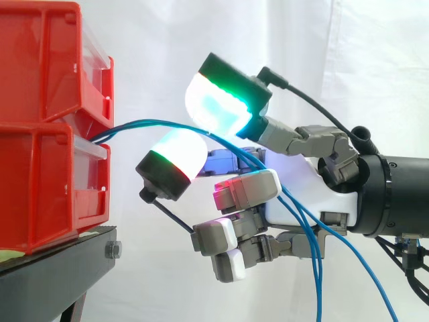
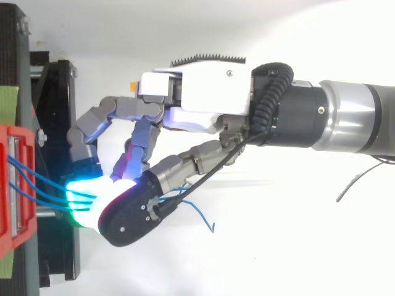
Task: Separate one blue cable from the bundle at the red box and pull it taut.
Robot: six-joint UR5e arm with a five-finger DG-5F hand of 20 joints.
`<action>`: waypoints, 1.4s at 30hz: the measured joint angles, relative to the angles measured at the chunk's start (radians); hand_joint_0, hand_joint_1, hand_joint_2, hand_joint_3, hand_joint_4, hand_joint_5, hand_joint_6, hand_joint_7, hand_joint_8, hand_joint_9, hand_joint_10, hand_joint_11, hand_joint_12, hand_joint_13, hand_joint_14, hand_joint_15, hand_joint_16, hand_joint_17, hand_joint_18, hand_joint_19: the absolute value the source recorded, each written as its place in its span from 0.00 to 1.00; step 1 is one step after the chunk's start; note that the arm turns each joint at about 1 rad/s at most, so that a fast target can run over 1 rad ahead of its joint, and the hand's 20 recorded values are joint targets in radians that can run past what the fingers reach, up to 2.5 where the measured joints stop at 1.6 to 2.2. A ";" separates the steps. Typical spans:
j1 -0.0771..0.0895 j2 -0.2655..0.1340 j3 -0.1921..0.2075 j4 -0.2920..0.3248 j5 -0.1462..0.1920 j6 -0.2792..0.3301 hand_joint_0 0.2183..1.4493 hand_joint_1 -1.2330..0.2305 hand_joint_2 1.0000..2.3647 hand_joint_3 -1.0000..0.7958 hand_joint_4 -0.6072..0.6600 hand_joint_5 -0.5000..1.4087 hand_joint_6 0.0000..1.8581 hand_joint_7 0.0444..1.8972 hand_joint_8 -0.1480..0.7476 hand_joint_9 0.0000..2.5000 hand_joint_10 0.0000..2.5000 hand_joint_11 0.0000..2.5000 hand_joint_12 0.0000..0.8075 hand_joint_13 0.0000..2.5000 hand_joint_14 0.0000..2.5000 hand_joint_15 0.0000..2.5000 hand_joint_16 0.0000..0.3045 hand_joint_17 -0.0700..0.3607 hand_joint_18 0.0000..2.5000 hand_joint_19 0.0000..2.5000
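Just ahead of the fingertips stand two red bins (image 1: 47, 181), stacked one on the other. They are glossy moulded plastic with clear strips along their front edges. They rest on a black stand (image 1: 53, 268), below and ahead of the hand, which has flat metal faces and one bolt (image 1: 112, 249) at its corner. A white curtain (image 1: 147, 40) hangs in soft folds behind the hand.

The blue cables (image 1: 154, 121) are thin and smooth. They leave the gap between the bins and arch toward the hand (image 1: 295, 194). The top view shows three strands (image 2: 37, 171) running from the bin into the glow.

Two thick rounded pads (image 1: 218, 104), one above the strands and one below, close on them and pinch them. The remaining fingers curl under the palm. Behind the pads the strands cross in front of the palm and hang down loosely. I cannot tell whether one strand is parted from the others.
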 measured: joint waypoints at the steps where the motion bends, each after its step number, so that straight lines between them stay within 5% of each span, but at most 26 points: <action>1: 0.000 0.000 0.000 0.000 0.000 0.000 0.31 0.41 0.01 0.39 0.52 0.21 0.45 0.50 0.54 0.54 0.01 0.47 0.47 0.43 0.01 0.37 0.16 0.41 0.35 0.35; 14: 0.000 0.000 0.000 -0.001 0.000 0.000 0.31 0.30 0.01 0.45 0.53 0.20 0.46 0.50 0.56 0.52 0.00 0.48 0.51 0.44 0.01 0.36 0.18 0.45 0.37 0.34; 21: 0.000 0.000 0.000 -0.002 -0.001 0.000 0.41 0.22 0.00 0.32 0.45 0.19 0.48 0.57 0.51 0.51 0.00 0.49 0.46 0.43 0.01 0.37 0.15 0.40 0.37 0.33; 24: 0.000 0.000 0.000 -0.002 -0.002 0.001 0.44 0.22 0.00 0.28 0.43 0.18 0.50 0.52 0.51 0.51 0.00 0.50 0.46 0.44 0.01 0.37 0.15 0.40 0.38 0.33; 30: 0.000 0.000 0.000 -0.002 -0.003 0.002 0.38 0.17 0.00 0.28 0.55 0.20 0.50 0.55 0.59 0.54 0.01 0.51 0.47 0.46 0.01 0.38 0.14 0.39 0.39 0.34; 42: -0.001 0.000 0.005 -0.005 -0.008 0.002 0.25 0.13 0.00 0.28 0.54 0.21 0.49 0.58 0.55 0.56 0.01 0.51 0.46 0.48 0.01 0.41 0.15 0.40 0.40 0.37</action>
